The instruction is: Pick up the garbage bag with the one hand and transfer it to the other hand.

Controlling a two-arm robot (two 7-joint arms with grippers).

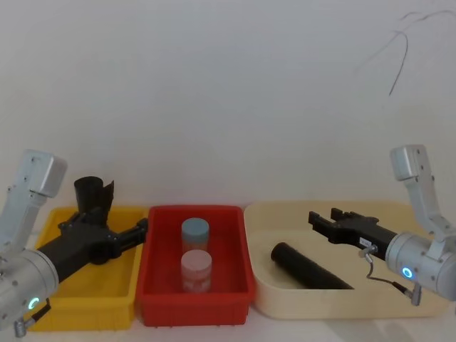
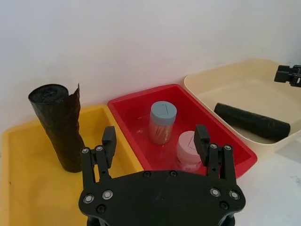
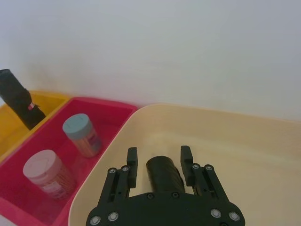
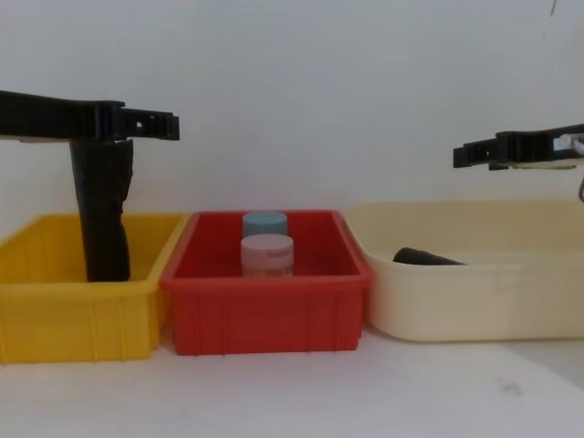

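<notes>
Upright in glossy yellow bin (image 1: pixel 107 288), crinkled black garbage bag (image 2: pixel 59 127), seemingly red-marked, left gripper (image 2: pixel 155 135) fingers spread, right gripper (image 3: pixel 159 152) likewise

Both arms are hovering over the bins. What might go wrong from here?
1. The garbage bag stands upright in the yellow bin, a loose flap at its top; the open left gripper could clip it and tip it over.
2. A similar plain black roll lies in the cream tray below the open right gripper; it might be taken by mistake.
</notes>
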